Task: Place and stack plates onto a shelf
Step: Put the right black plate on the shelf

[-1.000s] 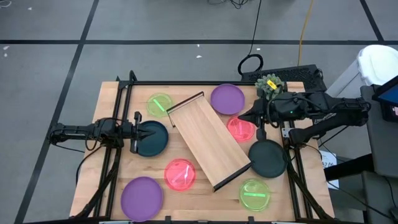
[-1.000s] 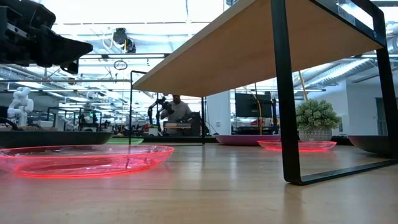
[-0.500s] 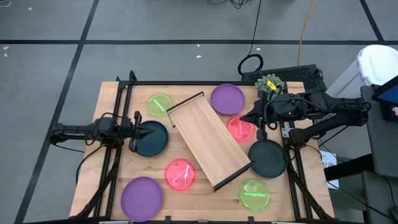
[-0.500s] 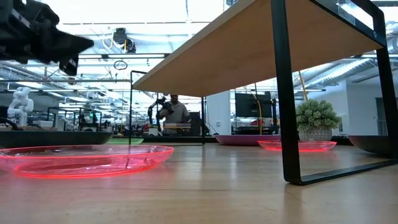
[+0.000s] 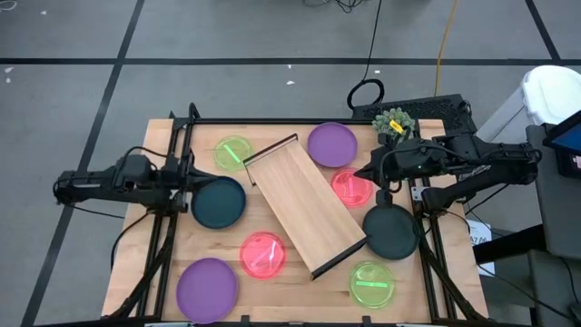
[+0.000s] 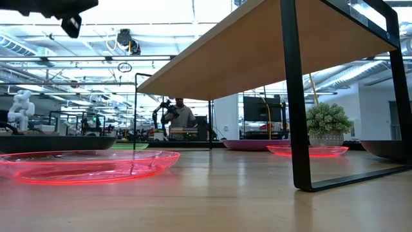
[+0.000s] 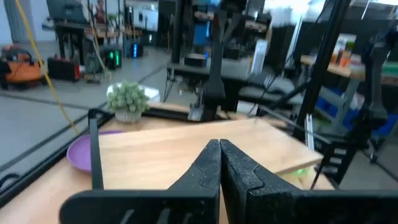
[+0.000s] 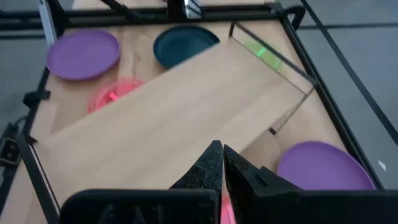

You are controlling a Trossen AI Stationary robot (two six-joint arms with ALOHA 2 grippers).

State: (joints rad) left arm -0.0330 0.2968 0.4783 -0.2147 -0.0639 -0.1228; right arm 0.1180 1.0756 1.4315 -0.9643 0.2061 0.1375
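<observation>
Your wooden tabletop (image 5: 163, 263) sits on a grey tiled floor, with the shelf (image 5: 304, 204) lying diagonally across its middle and nothing on it yet. All eight plates rest on the table: in the high view, a green plate (image 5: 233, 151) and a purple plate (image 5: 331, 143) toward the top, a dark teal plate (image 5: 219, 202) at centre left, a pink plate (image 5: 349, 188) and another dark plate (image 5: 391, 231) at right, and a pink plate (image 5: 262, 253), purple plate (image 5: 206, 289) and green plate (image 5: 373, 283) along the bottom.

What changed: your left gripper (image 5: 184, 175), which hung over the teal plate a second ago, has risen higher above the plate's edge, fingers pressed together and empty. That reads as a retreat without a grasp, so the teal plate is unmoved.

Your right gripper (image 5: 361, 170) holds its place at the pink plate's upper edge, fingers also closed on nothing. No plate is stacked; the task looks barely begun.
</observation>
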